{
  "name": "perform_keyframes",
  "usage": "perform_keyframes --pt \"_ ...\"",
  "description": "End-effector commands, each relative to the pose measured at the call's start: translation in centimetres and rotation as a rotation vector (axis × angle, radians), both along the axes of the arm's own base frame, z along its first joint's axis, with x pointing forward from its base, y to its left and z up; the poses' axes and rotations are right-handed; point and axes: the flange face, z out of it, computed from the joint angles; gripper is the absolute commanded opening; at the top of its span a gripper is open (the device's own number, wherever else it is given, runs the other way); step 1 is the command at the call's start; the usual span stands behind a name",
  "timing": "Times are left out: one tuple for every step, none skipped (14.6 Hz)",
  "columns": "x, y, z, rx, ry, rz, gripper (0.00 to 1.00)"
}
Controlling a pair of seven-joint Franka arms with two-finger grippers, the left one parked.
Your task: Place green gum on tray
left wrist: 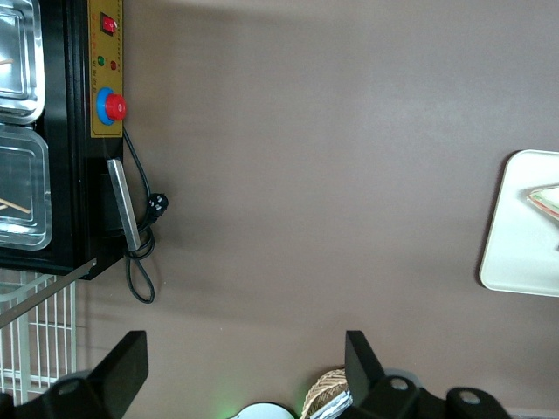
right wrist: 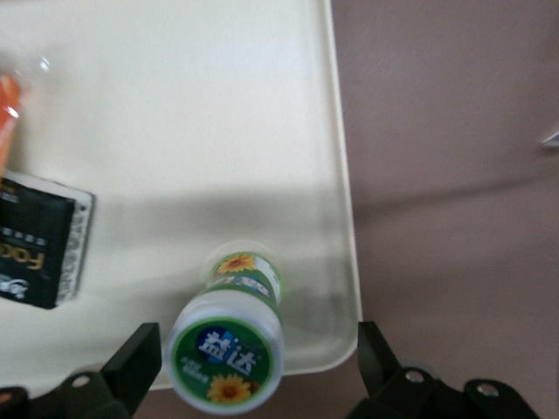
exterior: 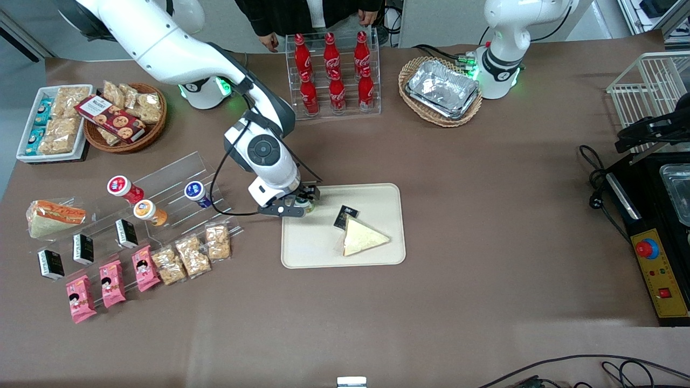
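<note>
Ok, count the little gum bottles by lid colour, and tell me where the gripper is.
red-lidded gum: 1
orange-lidded gum: 1
blue-lidded gum: 1
green gum: 1, on the tray, with the open gripper around it
Total: 4

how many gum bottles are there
4. The red-lidded, orange-lidded and blue-lidded bottles lie on the clear rack; the green gum stands on the tray under the open end effector.
</note>
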Motion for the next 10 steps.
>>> perform_keyframes --pt "1.1 -0.4 9.3 -0.041 -0.058 -0.022 1.0" --pt "1.9 -1.7 11.7 -0.053 -0.054 -0.055 1.0" --pt "2.9 -2.9 13.7 -0.064 -0.05 -0.086 1.0" --pt "3.5 -3.8 16.1 -0.078 -0.055 -0.105 1.0" --pt "3.9 -4.8 18.1 -0.092 -0.057 -0.114 1.0" --pt "4.9 -6.8 20.0 -0.098 -0.067 -0.122 1.0" --pt "5.4 -8.5 21.7 -0.104 -0.079 -0.095 1.0" --pt "5.6 -10.5 23.3 -0.116 -0.082 -0.061 1.0" --pt "5.7 -13.3 25.3 -0.109 -0.076 -0.045 1.0" --pt "6.0 -16.6 27.1 -0.085 -0.072 -0.034 1.0"
